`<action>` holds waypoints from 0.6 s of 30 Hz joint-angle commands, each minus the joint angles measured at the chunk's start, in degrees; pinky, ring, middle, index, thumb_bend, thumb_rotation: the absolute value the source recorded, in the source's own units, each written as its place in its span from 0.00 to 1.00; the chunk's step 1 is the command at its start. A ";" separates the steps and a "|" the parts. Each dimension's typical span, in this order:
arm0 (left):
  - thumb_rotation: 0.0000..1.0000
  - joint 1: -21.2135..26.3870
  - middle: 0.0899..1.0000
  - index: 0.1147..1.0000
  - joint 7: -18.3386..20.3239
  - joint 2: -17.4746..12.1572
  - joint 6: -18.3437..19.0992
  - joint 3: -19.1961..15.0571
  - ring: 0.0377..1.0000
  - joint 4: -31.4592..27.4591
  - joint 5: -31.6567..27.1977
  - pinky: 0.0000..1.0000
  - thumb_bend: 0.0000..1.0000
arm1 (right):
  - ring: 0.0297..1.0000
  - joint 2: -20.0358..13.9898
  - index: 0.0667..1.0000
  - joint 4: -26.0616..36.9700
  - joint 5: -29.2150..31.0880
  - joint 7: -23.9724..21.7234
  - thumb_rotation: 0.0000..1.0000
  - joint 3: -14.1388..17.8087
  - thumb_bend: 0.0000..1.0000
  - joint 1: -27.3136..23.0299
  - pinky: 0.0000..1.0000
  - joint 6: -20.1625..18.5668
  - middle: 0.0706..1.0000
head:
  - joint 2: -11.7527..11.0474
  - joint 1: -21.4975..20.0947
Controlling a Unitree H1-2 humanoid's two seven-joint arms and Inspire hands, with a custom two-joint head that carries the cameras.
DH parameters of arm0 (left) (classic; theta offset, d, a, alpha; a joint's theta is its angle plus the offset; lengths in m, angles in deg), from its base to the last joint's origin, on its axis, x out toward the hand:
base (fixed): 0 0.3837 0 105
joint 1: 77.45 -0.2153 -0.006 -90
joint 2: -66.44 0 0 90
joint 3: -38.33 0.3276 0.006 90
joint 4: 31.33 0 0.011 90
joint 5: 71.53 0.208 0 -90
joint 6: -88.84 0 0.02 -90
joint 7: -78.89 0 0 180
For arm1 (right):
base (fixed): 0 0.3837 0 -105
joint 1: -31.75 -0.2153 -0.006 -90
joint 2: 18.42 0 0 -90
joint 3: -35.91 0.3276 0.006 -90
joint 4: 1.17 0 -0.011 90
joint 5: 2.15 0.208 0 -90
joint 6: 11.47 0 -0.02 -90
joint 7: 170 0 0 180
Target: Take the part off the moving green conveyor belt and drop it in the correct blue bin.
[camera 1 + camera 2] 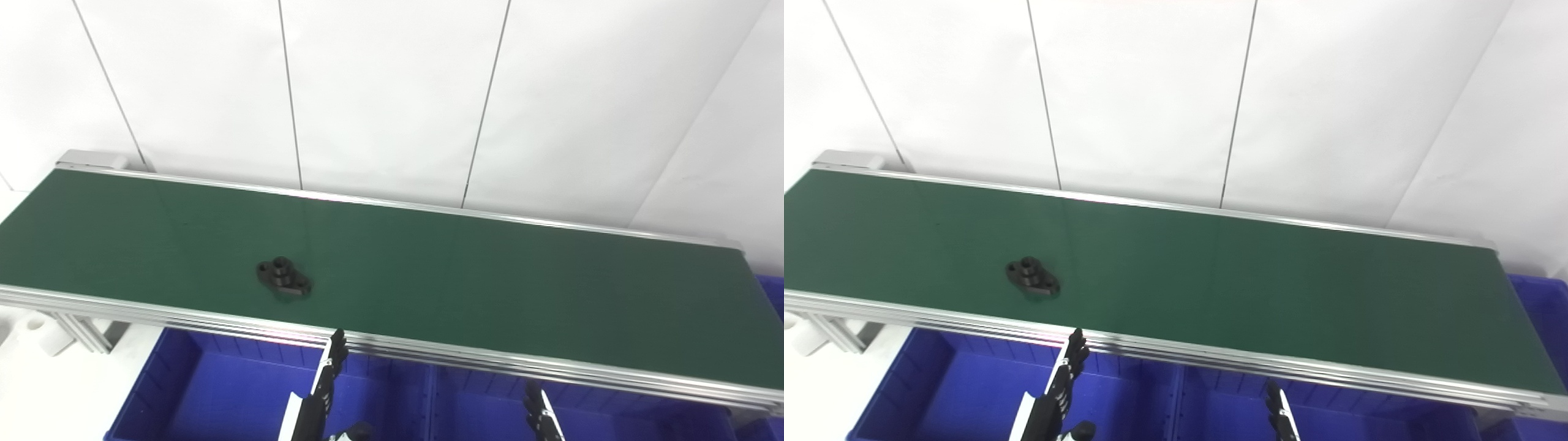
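Part: a small black flanged metal-looking part point(283, 277), oval base with a hole at each end and a short raised hub in the middle. It lies flat on the long green conveyor belt point(490, 282), in the left half, nearer the belt's near edge than its far edge, nothing touching it.

Handling, judged: rigid, dense for its size, not fragile. Smooth dark finish may be slick. Low profile makes a flat pinch on the flange awkward; best hold looks like fingers across the narrow waist of the flange, or on the hub from above. The belt moves, so the grasp must lead the part.

Left to right along the near edge:
- Silver aluminium side rail point(184, 318) runs the full near edge of the belt, a lip any reach must clear.
- Left blue plastic bin point(202, 392) below the rail.
- Left hand point(324, 386), black fingers extended and pointing up toward the rail, holding nothing; it sits over the bin, just right of the part's line and short of the belt.
- Second blue plastic bin point(478, 410) right of a divider wall.
- Right hand point(539, 416), only fingertips in view at the bottom edge; open or closed, cannot tell.
- Another blue bin point(773, 294) past the belt's right end.

Nothing on the belt stands between hand and part.
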 commanded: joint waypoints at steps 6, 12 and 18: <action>0.87 -0.01 0.99 1.00 -1.01 -0.16 -2.35 0.13 0.95 -0.59 1.31 0.91 0.90 | 1.00 -0.32 1.00 1.34 -1.00 -0.09 0.88 -0.74 0.99 -1.58 1.00 5.78 1.00 | 0.89 0.10; 0.85 0.28 0.99 1.00 -1.30 -0.31 -2.39 0.41 0.95 -0.54 1.27 0.92 0.88 | 1.00 -0.23 1.00 3.40 -7.69 2.84 0.88 -0.77 0.98 -1.40 1.00 5.70 1.00 | 1.39 -0.13; 0.85 0.66 1.00 1.00 -1.07 -0.48 -2.39 0.14 0.95 -0.52 0.99 0.92 0.87 | 0.92 2.43 1.00 10.89 -20.48 10.53 0.72 0.28 0.86 -1.39 0.87 3.93 0.97 | 2.19 -0.87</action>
